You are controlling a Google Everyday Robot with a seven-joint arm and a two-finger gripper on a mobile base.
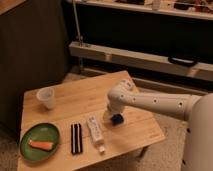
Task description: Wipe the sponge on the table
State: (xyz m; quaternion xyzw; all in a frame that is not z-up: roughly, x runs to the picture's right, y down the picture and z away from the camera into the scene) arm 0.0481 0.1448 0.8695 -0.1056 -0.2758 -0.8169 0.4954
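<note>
The small bright-blue sponge (117,119) lies on the light-wood table (95,95), right of centre near the front. My gripper (111,116) is down at the table top, right against the sponge's left side, at the end of the white arm that reaches in from the right. The gripper's body covers part of the sponge. I cannot make out whether the sponge is held.
A white tube (94,131) lies just left of the sponge, with a black-and-white striped bar (76,137) beside it. A green plate (39,141) holding an orange piece sits at the front left corner. A clear cup (46,97) stands at the back left.
</note>
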